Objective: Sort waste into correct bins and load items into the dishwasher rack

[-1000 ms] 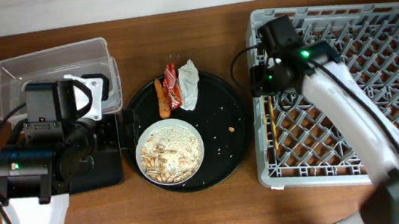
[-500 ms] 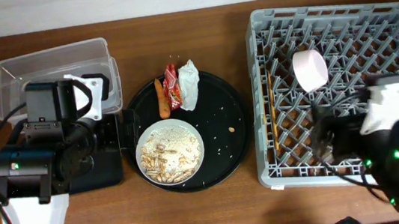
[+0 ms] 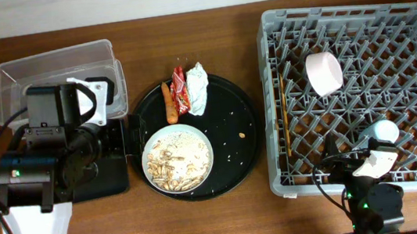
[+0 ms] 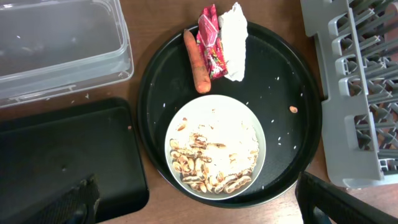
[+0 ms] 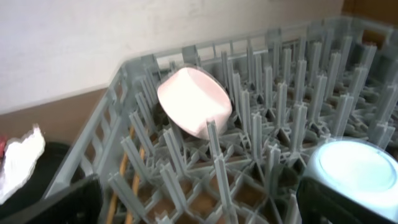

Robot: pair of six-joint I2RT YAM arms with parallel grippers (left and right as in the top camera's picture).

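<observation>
White bowl point(image 5: 194, 102) lies tipped on its side among the pegs of the grey rack point(image 5: 273, 106), ahead of the right jaws, which stand wide apart, empty; left jaws likewise apart just left of the scrap-filled plate point(image 4: 169, 146)

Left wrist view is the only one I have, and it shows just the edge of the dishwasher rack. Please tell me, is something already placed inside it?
Observer: Yes. A white bowl rests tilted in the dishwasher rack, in its back left part.
Operator: And the small blue cup?
Observer: The light-blue cup is in the rack too, nearer the front edge.
Operator: Are the chopsticks there?
Observer: Yes, the chopsticks lie low in the rack along its left wall.
</observation>
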